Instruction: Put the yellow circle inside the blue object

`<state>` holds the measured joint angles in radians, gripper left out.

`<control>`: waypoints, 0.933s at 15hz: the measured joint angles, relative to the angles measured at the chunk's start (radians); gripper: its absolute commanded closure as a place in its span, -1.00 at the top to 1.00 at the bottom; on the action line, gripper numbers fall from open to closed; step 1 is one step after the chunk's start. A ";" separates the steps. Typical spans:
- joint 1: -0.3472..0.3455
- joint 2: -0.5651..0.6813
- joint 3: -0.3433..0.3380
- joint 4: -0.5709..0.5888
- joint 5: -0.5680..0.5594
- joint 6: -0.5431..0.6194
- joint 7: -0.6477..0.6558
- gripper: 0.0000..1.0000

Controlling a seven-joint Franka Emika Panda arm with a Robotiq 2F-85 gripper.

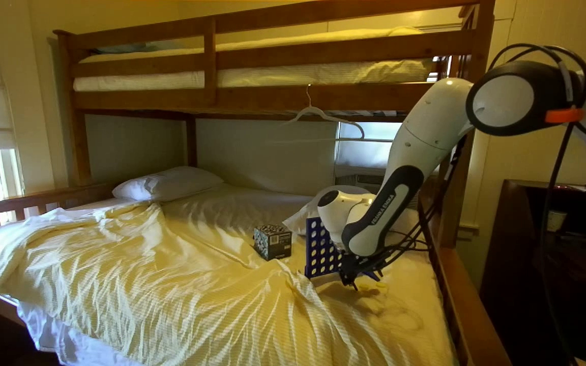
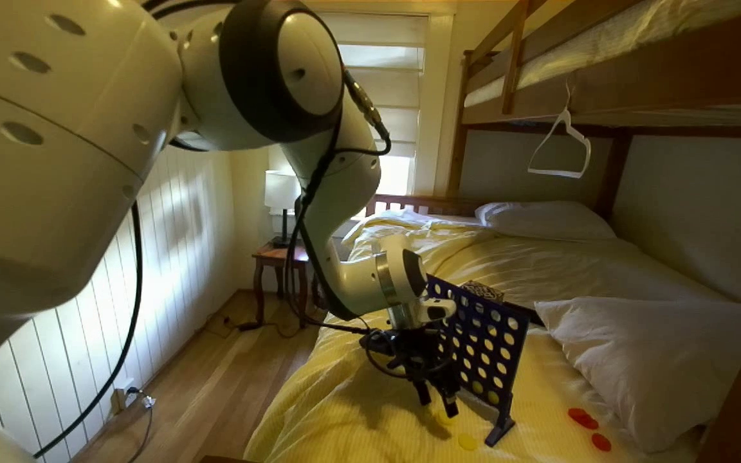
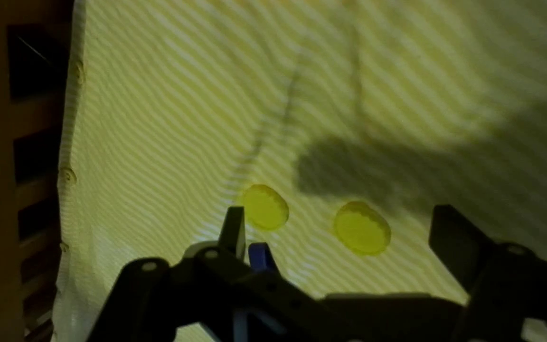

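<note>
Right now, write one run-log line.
gripper: open, holding nothing | yellow discs: two, lying on bedding | blue board: standing on bedding | next: likely disc pickup

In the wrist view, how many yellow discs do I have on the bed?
2. Both show between the open fingers: the left yellow disc beside one finger in the picture, the right yellow disc nearer the middle. The fingers may hide more.
</note>
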<state>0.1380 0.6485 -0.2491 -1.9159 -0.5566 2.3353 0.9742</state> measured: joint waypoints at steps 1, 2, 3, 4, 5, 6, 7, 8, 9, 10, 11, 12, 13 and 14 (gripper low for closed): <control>0.004 0.015 -0.005 0.014 0.000 0.000 0.000 1.00; 0.008 0.029 -0.009 0.026 -0.001 0.001 0.000 1.00; 0.011 0.042 -0.013 0.039 -0.001 0.001 0.000 1.00; 0.014 0.055 -0.016 0.050 -0.002 0.002 0.000 1.00; 0.016 0.066 -0.018 0.060 -0.002 0.002 0.000 1.00; 0.020 0.076 -0.021 0.069 -0.002 0.002 0.000 1.00; 0.023 0.085 -0.024 0.077 -0.002 0.002 0.000 0.94; 0.026 0.092 -0.027 0.084 -0.002 0.002 0.000 0.77; 0.028 0.098 -0.028 0.090 -0.002 0.002 0.000 0.72; 0.031 0.102 -0.030 0.094 -0.002 0.002 0.000 0.66; 0.034 0.106 -0.032 0.098 -0.002 0.002 0.000 0.59; 0.038 0.109 -0.033 0.102 -0.002 0.002 0.000 0.63; 0.040 0.111 -0.033 0.105 -0.002 0.002 0.000 0.62; 0.043 0.113 -0.034 0.108 -0.002 0.002 0.000 0.55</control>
<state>0.1806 0.7615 -0.2834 -1.8080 -0.5581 2.3370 0.9738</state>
